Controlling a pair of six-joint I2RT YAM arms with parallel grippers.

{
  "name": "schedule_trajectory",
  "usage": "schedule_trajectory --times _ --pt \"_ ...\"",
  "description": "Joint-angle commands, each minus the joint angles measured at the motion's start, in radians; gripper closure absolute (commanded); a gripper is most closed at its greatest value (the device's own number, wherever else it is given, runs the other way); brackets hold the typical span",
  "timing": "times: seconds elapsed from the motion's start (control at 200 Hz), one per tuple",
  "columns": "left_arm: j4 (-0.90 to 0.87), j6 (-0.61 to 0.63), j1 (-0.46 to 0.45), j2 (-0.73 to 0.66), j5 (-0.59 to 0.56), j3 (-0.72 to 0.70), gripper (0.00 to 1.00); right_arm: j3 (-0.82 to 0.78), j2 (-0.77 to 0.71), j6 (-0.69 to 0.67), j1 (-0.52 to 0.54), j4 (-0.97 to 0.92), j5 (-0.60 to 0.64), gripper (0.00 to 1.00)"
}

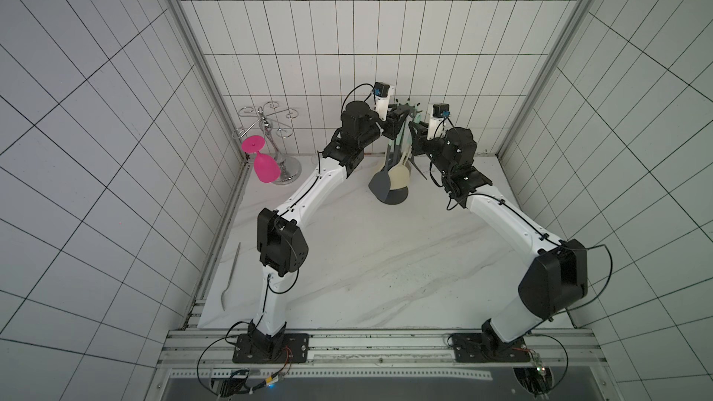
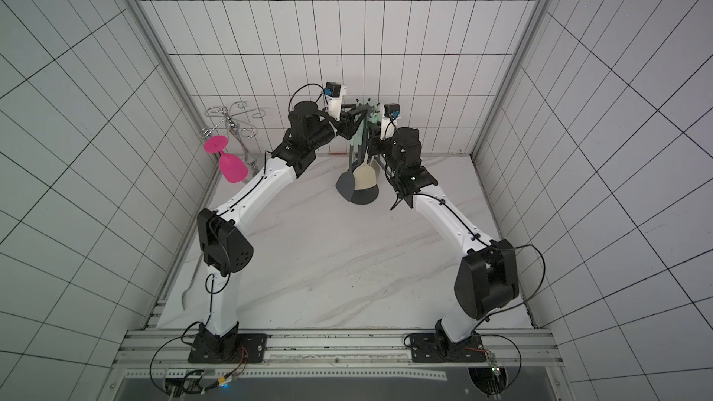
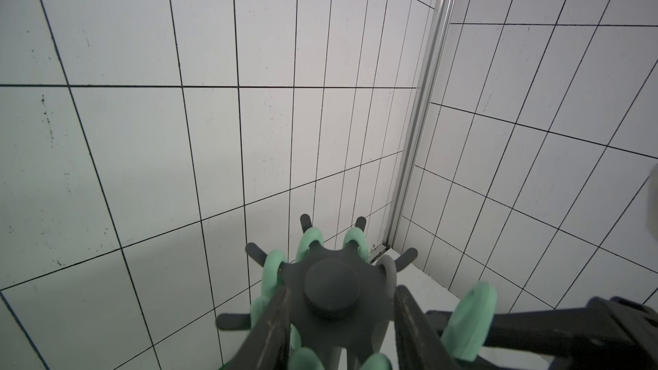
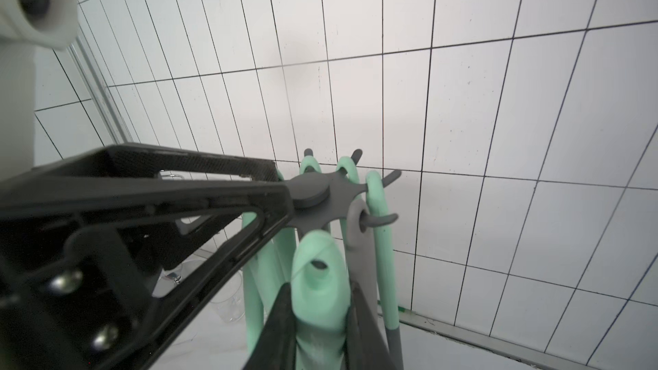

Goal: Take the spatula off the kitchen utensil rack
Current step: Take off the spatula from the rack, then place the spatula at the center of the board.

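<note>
Utensil rack [image 1: 396, 197] gripped at its crown from one side

It stands at the back of the desk [image 1: 366, 264]. The left claw [image 3: 340, 297] clamps its hooked crown, and the right claw [image 4: 320, 290] pinches the looped top of a mint-green handle [image 4: 318, 243] just beside the hooks.

The scene is lit evenly by soft, cool white light; the source cannot be made out. The tiled walls [image 1: 96, 129] are rendered pale grey. Faint, diffuse shadows are cast on the marble tabletop [image 1: 366, 264]. Tile lines are splayed toward the edges in both top views. In the wrist views, the kitchen utensil rack [image 3: 333, 288] and the spatula handle [image 4: 317, 300] are blurred close to the lens.
</note>
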Motion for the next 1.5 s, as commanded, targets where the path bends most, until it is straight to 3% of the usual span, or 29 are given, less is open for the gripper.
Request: schedule_trajectory --times 0.0,0.165,0.315,0.475,0.675,0.85,0.994,1.124,1.279,1.494 --pt "-0.115 0.005 0.006 0.045 -0.029 -0.009 0.67 0.000 -0.060 0.026 -0.011 0.088 0.010 1.00" --pt "-0.116 0.005 0.012 0.032 -0.017 -0.009 0.63 0.032 -0.085 0.039 -0.012 -0.057 0.017 1.00" --pt "-0.111 -0.006 0.021 -0.003 0.028 -0.018 0.41 0.015 -0.143 0.029 -0.020 -0.222 0.080 1.00" --pt "-0.087 -0.003 0.023 -0.058 0.072 -0.058 0.26 -0.023 -0.211 0.013 -0.031 -0.366 0.132 1.00" --pt "-0.069 -0.014 0.022 -0.139 0.116 -0.134 0.21 -0.043 -0.282 0.071 -0.034 -0.528 0.191 1.00" --pt "-0.010 0.002 0.021 -0.309 0.113 -0.354 0.20 -0.097 -0.338 0.184 -0.034 -0.624 0.186 1.00" --pt "0.091 0.054 -0.011 -0.527 0.045 -0.684 0.20 -0.130 -0.358 0.269 -0.032 -0.659 0.126 1.00" --pt "0.009 0.168 -0.168 -0.628 -0.135 -0.843 0.20 -0.138 -0.348 0.350 -0.013 -0.695 0.126 1.00" --pt "0.083 0.164 -0.392 -0.633 -0.460 -0.977 0.21 -0.147 -0.340 0.464 0.024 -0.739 0.179 1.00" --pt "0.244 0.094 -0.492 -0.527 -0.565 -1.026 0.27 -0.115 -0.342 0.553 0.044 -0.813 0.151 1.00"
